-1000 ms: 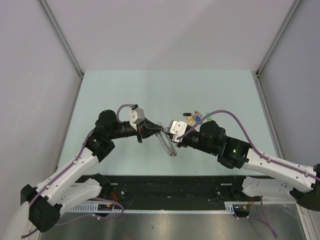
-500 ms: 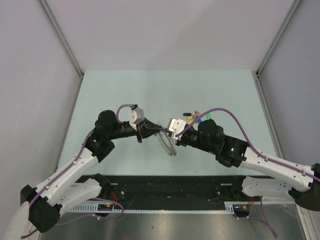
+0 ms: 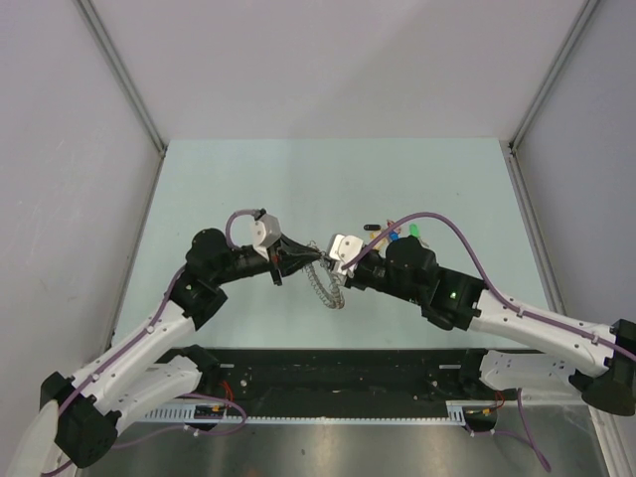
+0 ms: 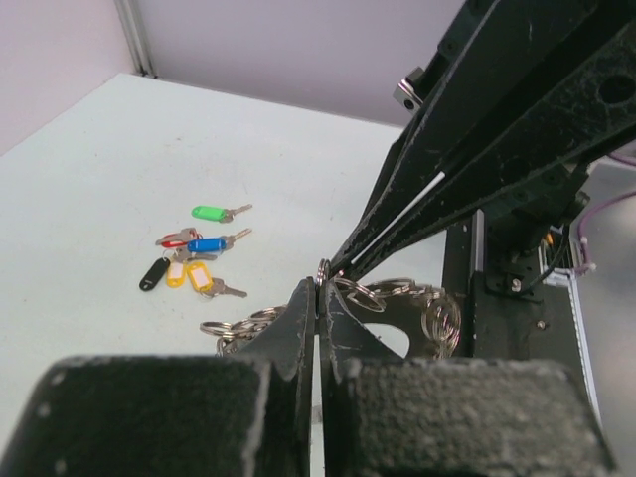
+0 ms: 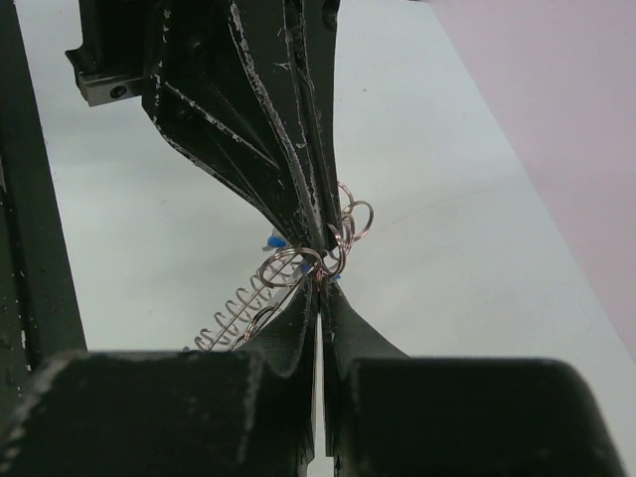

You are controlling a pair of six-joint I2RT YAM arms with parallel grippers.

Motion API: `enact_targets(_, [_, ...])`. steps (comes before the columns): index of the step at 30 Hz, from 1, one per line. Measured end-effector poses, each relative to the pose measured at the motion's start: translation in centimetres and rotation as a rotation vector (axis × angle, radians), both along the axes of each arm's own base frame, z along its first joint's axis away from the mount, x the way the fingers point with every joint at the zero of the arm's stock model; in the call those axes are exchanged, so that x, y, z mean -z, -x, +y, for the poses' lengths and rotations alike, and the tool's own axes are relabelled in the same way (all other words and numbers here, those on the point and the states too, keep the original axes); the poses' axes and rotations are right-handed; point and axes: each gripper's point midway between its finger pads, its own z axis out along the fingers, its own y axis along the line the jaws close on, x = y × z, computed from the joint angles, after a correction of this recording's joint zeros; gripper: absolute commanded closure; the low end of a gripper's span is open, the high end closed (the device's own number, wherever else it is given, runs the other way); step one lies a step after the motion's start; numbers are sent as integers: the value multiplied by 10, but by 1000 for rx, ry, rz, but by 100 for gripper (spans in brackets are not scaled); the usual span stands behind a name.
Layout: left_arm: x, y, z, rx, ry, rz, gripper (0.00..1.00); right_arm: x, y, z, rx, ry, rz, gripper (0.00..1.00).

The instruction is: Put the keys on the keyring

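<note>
Shift since a second ago: both arms had drifted a little to the left with the keyring between them, and the left wrist had rolled slightly; the keys had not moved.
Left fingers (image 4: 318,301): clenched, tips pressed together on one small wire loop at the rim of the keyring.
Keyring (image 3: 325,283): held up between the two arms near the middle of the worktop (image 3: 248,179), its coiled body sagging from the pinch point towards the near edge; I could not tell whether its low end touched the worktop.
Right fingers (image 5: 320,306): also clenched, meeting the left fingers tip to tip on the same cluster of loops.
Keys (image 4: 206,243): lying loose in a small group on the worktop just behind the right arm, apart from the keyring; the green one sat a little away from the others, and none was on the ring yet.
Step in hand: most likely prying a loop open or re-gripping so that one arm could carry the keyring alone.
Doing it well: one pair of fingers should keep a firm pinch while the other eases off slowly, because the springy coil could snap free. The freed arm then needs a flat, low approach to such tiny keys.
</note>
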Motion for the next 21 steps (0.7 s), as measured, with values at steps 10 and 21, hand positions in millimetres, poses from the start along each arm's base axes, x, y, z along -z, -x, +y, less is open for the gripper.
enact_targets(10, [-5,-6,1,-35,40,-3,70,0,-6,2,29,11,-39,100])
enact_targets(21, [-24,-10,7,-46,-1,-106,48,9,0,-13,-9,111,-110,100])
